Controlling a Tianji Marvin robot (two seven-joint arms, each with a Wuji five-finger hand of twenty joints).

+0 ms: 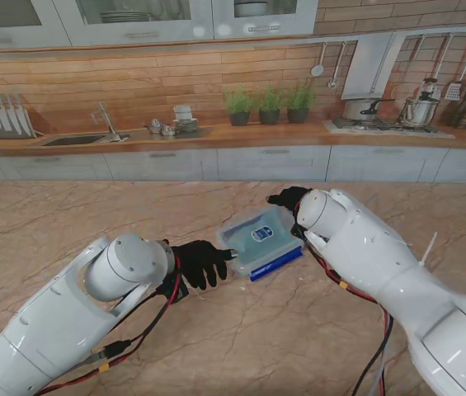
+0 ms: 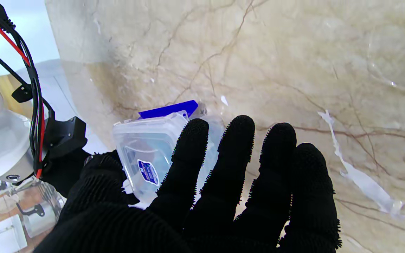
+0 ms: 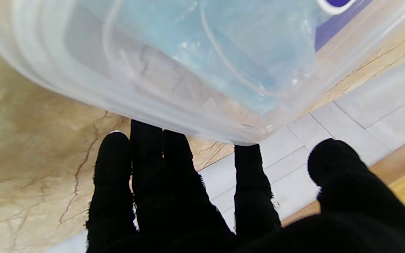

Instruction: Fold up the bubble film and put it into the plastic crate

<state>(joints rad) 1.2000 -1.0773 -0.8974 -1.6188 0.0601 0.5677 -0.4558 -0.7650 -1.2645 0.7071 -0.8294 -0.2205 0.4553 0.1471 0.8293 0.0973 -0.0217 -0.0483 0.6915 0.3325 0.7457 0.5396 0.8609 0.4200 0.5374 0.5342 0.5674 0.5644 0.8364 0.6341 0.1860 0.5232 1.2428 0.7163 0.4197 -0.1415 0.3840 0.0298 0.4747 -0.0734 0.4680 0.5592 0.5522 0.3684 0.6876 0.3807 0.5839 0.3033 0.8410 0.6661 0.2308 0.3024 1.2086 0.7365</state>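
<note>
Most of the task appears done: pale blue film is seen inside the crate. Left hand is spread beside it; right hand is pressed against its far side.

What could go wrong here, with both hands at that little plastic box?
The clear box looks tilted between the left hand and the right hand, so it might slip or tip. The bluish film inside could then spill out.
</note>
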